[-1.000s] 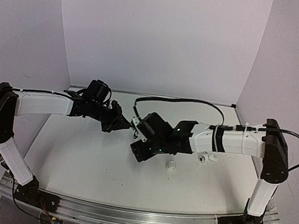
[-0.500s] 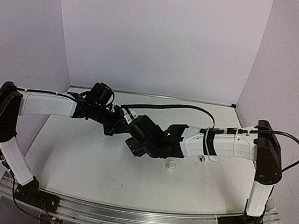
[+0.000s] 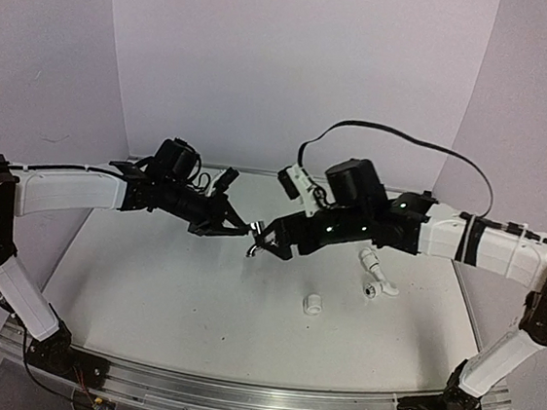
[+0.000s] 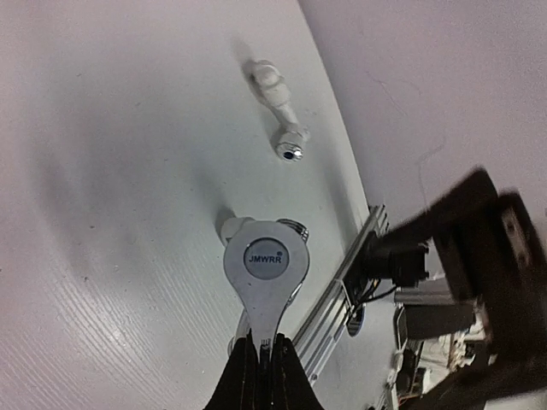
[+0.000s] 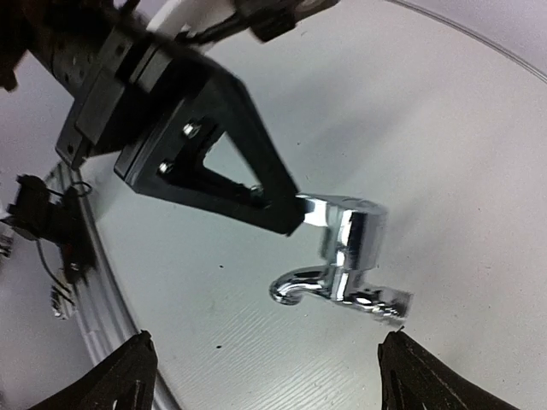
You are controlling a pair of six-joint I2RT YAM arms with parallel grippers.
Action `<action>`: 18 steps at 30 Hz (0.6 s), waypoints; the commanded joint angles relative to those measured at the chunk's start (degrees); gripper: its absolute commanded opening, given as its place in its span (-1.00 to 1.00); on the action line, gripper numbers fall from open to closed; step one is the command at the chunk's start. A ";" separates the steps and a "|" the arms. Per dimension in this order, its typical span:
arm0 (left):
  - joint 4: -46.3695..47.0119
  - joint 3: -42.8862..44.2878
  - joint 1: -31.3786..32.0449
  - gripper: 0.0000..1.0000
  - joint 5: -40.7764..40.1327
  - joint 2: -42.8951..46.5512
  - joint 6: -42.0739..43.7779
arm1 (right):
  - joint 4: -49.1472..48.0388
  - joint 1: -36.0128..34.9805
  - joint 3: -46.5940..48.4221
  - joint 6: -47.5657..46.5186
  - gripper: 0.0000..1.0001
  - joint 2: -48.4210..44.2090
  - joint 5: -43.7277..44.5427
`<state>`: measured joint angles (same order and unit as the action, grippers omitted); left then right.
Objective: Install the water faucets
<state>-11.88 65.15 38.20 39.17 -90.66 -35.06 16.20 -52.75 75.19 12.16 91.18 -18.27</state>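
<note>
Left wrist view: the left gripper (image 4: 262, 348) is pinched narrow on the flat lever of a chrome faucet (image 4: 266, 260), holding it in the air over the middle of the tabletop (image 3: 147, 290), a little toward the far edge. The right gripper (image 5: 265, 346), which half a second ago was pressed in low against the left one, has lifted but is still close beside it. Its fingers now stand wide apart with nothing between them. The faucet has stayed with the left arm, so the pass between the arms looks finished, leaving the right arm free to fetch a part.

The faucet is mirror-bright metal. It has a round cap stamped JMWRR, a lever tapering into the gripper, a short body and a small hooked spout.

Near the right edge a white pipe piece (image 3: 374, 274) lies flat. A white collar (image 3: 314, 304) sits apart from it, closer to the near edge, and neither is fitted yet.
</note>
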 commanded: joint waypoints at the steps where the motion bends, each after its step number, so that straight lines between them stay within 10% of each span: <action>1: 2.48 -0.59 0.27 -1.00 12.52 5.12 11.43 | -0.91 4.77 -3.21 3.62 0.82 -4.91 -19.96; 10: 2.56 -0.19 0.95 -1.00 18.53 8.47 13.87 | -1.73 6.48 -2.88 6.11 0.69 -2.00 -27.74; 18: 2.63 -0.22 1.51 -1.00 19.25 9.06 13.81 | -7.74 6.49 -4.11 9.74 -0.21 1.07 -34.00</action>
<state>-11.92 64.73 39.28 55.88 -84.29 -22.64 13.93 -46.52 71.80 19.45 91.51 -47.58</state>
